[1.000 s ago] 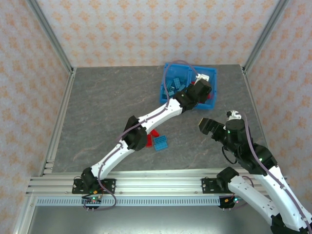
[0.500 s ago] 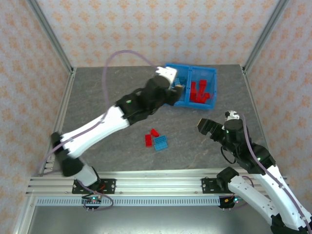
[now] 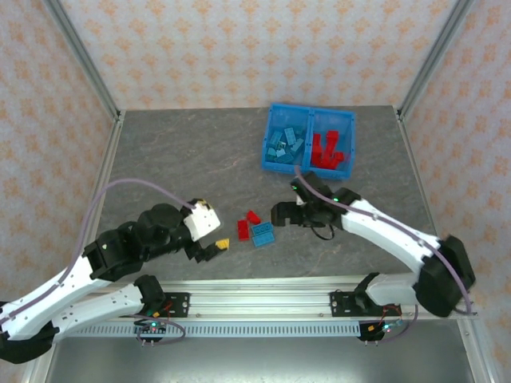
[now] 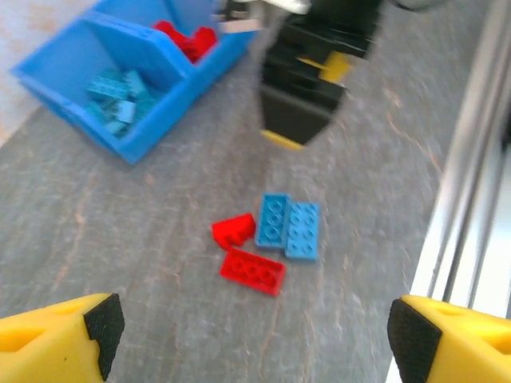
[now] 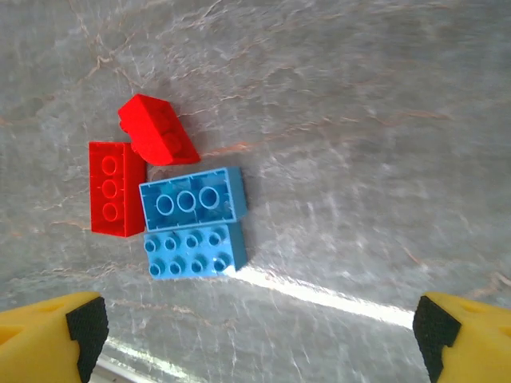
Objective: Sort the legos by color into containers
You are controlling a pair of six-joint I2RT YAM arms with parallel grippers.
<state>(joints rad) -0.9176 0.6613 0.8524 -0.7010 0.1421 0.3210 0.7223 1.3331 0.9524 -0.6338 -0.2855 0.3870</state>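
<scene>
- Right wrist view: the right gripper point(image 5: 255, 339) hangs over four loose legos on the grey table point(image 5: 383, 96), its jaws spread wide with nothing between them.
- The loose pieces are a red sloped brick point(image 5: 158, 129), a flat red brick point(image 5: 110, 188), a blue brick point(image 5: 193, 199) and a lighter blue eight-stud brick point(image 5: 194, 250). The two blue ones touch along a long side, and the flat red one lies against their ends.
- The left gripper point(image 3: 215, 247) sits near the rail, likewise wide and holding nothing.
- The blue bin point(image 3: 291, 112) stands well apart at the far side, with blue bricks in its left compartment and red bricks in its right.
- The step in hand looks like a pick from the cluster. The sloped red brick is the freest, so it is probably the best to take first.
- Centre over it and turn the wrist so the fingers miss the flat red neighbour. Then descend straight down, or the packed bricks will likely be nudged.
</scene>
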